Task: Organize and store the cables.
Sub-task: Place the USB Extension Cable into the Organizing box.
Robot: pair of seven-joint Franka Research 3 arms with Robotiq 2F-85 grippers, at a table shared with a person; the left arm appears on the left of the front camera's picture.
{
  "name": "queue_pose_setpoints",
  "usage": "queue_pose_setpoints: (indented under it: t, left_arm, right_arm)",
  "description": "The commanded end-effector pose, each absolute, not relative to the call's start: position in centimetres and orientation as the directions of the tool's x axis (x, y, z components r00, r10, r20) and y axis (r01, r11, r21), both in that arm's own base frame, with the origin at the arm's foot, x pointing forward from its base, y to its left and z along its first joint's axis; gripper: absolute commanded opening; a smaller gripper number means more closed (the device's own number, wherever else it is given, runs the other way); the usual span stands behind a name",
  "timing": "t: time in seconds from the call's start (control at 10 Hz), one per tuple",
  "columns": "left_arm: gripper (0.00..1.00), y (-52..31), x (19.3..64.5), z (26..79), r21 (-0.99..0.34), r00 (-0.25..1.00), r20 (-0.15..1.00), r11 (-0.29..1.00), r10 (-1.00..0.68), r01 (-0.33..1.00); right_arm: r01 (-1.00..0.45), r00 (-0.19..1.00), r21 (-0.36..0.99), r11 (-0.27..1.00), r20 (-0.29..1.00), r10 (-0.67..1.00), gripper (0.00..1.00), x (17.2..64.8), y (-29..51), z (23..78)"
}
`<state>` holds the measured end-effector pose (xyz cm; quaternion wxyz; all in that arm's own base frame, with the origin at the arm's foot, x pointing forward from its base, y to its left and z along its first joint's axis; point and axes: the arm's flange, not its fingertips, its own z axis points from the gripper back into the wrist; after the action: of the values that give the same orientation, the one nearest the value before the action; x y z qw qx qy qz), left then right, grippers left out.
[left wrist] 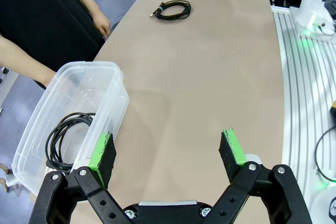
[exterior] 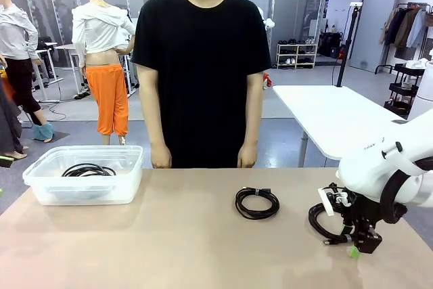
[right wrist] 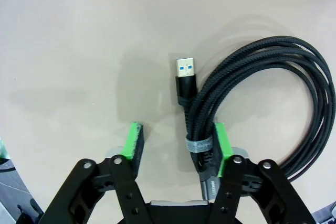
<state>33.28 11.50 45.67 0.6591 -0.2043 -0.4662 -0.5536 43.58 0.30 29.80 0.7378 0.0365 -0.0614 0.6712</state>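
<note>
Far left of the table: a clear, rectangular plastic storage bin (exterior: 40,182) sits toward the person's side, with one thin black cable wound in a round coil (exterior: 88,170) lying flat inside it.
Middle of the table: a second black coiled cable (exterior: 257,203), plug ends showing, lies on the bare tan tabletop (exterior: 169,248), well apart from the bin.
Right of the table: a third black braided coil (right wrist: 310,93), tied with a small grey band (right wrist: 198,145) and ending in a silver USB plug (right wrist: 185,69), lies under your right arm.
Right gripper (right wrist: 178,127): low over the table, green pads apart, with the banded part of the third coil between them and touching one pad; not clamped.
Left gripper (left wrist: 167,135): jaws wide apart, holding nothing, hovering just beside the bin's near wall.
Person: stands at the far side in a black T-shirt (exterior: 199,65), hands hanging down, touching nothing.
Progress: about a third done, by my judgement; one cable is stored.
Left to do: you have two coils to carry to the bin, probably the right one first, judging by where your gripper sits.
</note>
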Motion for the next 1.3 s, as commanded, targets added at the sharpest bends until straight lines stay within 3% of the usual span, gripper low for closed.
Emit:
queue_pose_setpoints:
  t: [0.0,0.1,0.6,1.2]
  left_arm:
    - [1.0,11.6,33.5,45.7,0.265,-0.075,0.848,0.298,-0.524,0.917]
    - [1.0,11.6,33.5,45.7,0.265,-0.075,0.848,0.298,-0.524,0.917]
    - [1.0,11.6,33.5,45.7,0.265,-0.075,0.848,0.298,-0.524,0.917]
    - [1.0,11.6,33.5,45.7,0.265,-0.075,0.848,0.298,-0.524,0.917]
  right_arm:
    - [-0.995,0.092,-0.018,0.095,0.123,0.988,0.24,44.0,0.2,29.4]
    - [-0.995,0.089,-0.022,0.092,0.12,0.989,0.0,44.0,0.3,29.6]
    - [-0.994,0.095,-0.032,0.101,0.141,0.985,0.0,42.8,0.6,31.4]
    - [-0.99,0.127,-0.054,0.132,0.085,0.988,0.0,37.2,9.0,42.5]
